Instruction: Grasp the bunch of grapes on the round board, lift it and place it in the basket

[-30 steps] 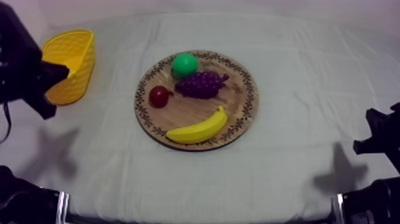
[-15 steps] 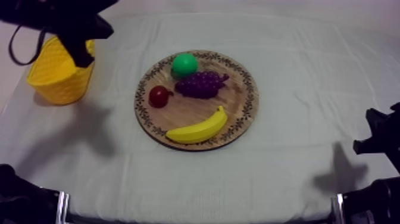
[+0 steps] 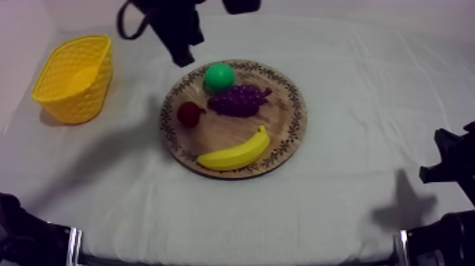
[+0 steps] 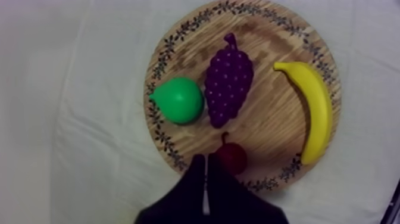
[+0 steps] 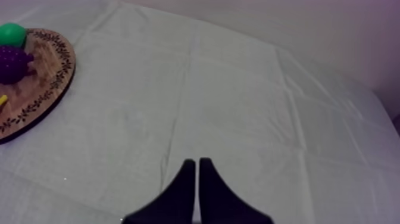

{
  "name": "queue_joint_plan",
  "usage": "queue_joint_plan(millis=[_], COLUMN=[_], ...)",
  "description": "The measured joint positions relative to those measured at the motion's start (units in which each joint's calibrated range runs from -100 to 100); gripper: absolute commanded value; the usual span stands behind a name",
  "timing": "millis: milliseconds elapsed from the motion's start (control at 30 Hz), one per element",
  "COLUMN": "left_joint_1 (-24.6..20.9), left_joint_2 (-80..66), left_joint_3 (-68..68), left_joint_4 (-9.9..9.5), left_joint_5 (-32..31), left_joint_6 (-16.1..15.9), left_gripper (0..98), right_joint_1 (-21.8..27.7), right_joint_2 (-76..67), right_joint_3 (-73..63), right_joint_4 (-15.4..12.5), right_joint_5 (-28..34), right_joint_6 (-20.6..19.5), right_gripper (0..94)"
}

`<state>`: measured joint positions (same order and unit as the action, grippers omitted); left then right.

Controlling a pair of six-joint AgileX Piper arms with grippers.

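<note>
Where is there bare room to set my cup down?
Widest: the cloth between the wooden board and the right arm. Also the strip in front of the banana, and between yellow basket and board. Crowded: the board, with pear, bunch of grapes, small red fruit.

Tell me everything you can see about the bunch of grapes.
The bunch of grapes is dark purple, a knobbly one-piece toy that looks like plastic, broad near its short stem and tapering to a tip. It lies flat on the wooden board, stem pointing away from the small red fruit. The green pear appears to touch one side; the banana lies apart on the other. The left gripper, shut, is not touching it.
</note>
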<state>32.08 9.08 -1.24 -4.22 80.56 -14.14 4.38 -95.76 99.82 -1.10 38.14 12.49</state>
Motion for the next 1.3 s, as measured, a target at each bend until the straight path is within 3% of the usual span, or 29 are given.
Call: queue_joint_plan(millis=[567, 1300], left_joint_1=[1.03, 1.61], left_joint_2=[21.16, 22.61], left_joint_3=[-19.61, -16.35], left_joint_4=[0.99, -0.38], left_joint_5=[3.01, 0.36], left_joint_6=[-0.66, 1.34], left_gripper=[2.8, 59.4], right_joint_1=[0.00, 0.00], right_joint_2=[0.00, 0.00], right_joint_3=[0.00, 0.00], right_joint_4=[0.00, 0.00], right_joint_5=[0.00, 0.00], right_joint_6=[0.00, 0.00], right_gripper=[0.3, 0.3])
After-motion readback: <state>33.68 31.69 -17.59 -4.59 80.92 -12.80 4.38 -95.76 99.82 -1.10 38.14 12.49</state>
